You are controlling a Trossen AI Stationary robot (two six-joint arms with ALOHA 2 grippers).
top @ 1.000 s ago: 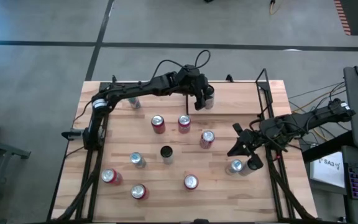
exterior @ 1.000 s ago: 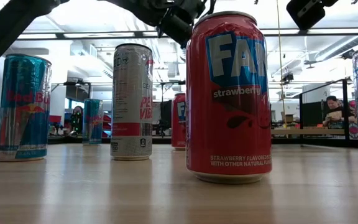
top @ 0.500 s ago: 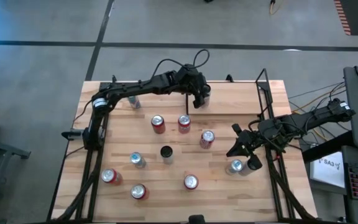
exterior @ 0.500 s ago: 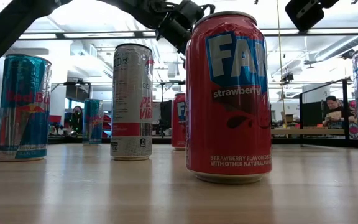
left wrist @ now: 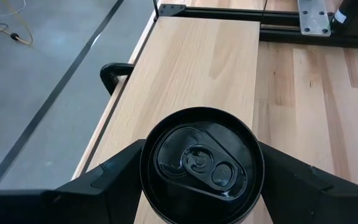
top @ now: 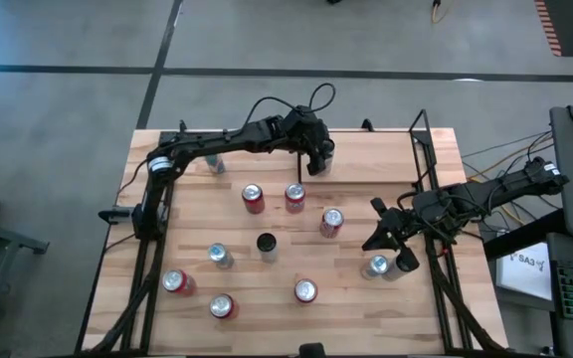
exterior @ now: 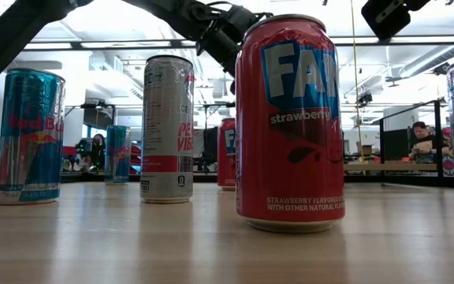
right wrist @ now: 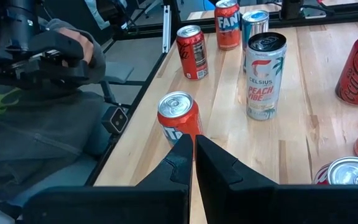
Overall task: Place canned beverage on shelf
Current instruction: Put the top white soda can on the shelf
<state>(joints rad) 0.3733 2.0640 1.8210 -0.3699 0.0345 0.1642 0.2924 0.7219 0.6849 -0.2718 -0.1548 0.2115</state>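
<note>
Jaws of the left gripper (left wrist: 199, 180) clamp a black-topped can (left wrist: 199, 163); right gripper (right wrist: 193, 163) is closed.
Shelf (left wrist: 194, 62): pale wood board at the table's 12 o'clock.

Cans approx 12 in high view.
- red cans (top: 253, 197): 6
- silver/blue cans (top: 220, 257): 3, incl. 1 half-hidden under the left arm
- black-top: 3, i.e. black-top can (left wrist: 197, 165) betw. left gripper (top: 321, 161) fingers + 2 more black-top cans (top: 266, 243) on the table (top: 197, 219)

Shelf (top: 376, 159): 1. Arms: 2, 1 gripper ea., incl. right gripper (top: 374, 239). Person (right wrist: 36, 124) by the table edge: 1.
</note>
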